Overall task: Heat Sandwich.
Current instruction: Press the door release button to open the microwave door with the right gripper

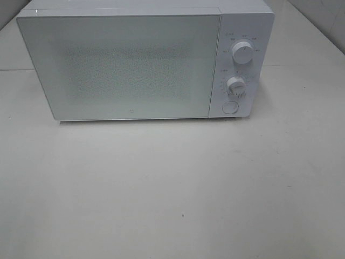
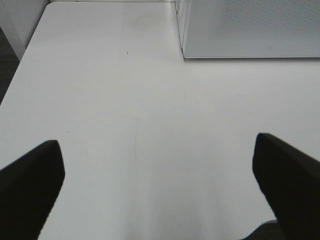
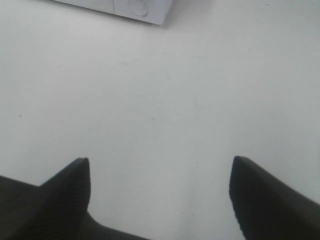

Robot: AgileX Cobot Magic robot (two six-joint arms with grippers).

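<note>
A white microwave (image 1: 135, 65) stands at the back of the white table (image 1: 172, 189), its door shut, with two dials (image 1: 243, 53) and a round button (image 1: 230, 107) on its right panel. The sandwich is out of view. Neither arm shows in the exterior high view. In the left wrist view my left gripper (image 2: 157, 150) is open over bare table, with the microwave's lower front corner (image 2: 250, 30) ahead. In the right wrist view my right gripper (image 3: 160, 167) is open over bare table, and the microwave's button corner (image 3: 135, 7) shows at the edge.
The table's left edge (image 2: 22, 65) drops off to a dark floor in the left wrist view. A tiled wall (image 1: 323, 16) rises behind the microwave at the right.
</note>
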